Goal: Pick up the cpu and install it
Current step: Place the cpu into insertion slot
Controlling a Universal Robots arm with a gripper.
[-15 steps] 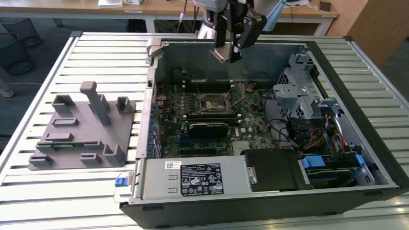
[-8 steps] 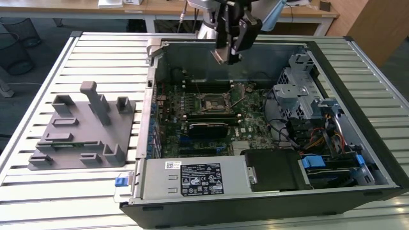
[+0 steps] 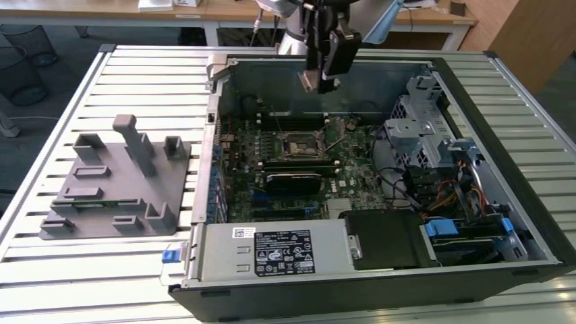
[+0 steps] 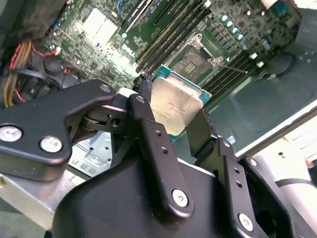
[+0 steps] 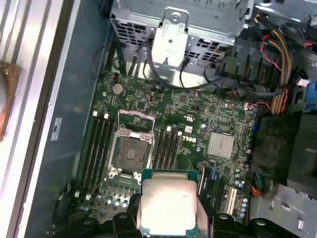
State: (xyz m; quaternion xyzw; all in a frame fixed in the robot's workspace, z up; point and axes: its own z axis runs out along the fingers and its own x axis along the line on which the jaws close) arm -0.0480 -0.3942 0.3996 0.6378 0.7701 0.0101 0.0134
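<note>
**Carrying stage: cpu (image 5: 167, 206) held over the open computer case (image 3: 209, 135).**
The gripper (image 3: 318, 82) hangs above the motherboard (image 5: 198, 114), jaws clamped on opposite edges of the cpu, silver top toward the wrist. The socket (image 5: 130, 151) below looks open and empty, though small in view. Seating calls for square alignment and a level descent.

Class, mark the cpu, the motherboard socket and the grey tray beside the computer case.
cpu (image 5: 168, 206): first wrist view, middle of its silver top.
socket (image 5: 130, 153): first wrist view, its dark centre.
grey tray (image 3: 117, 187): exterior view, flat base below the tall post.
</note>
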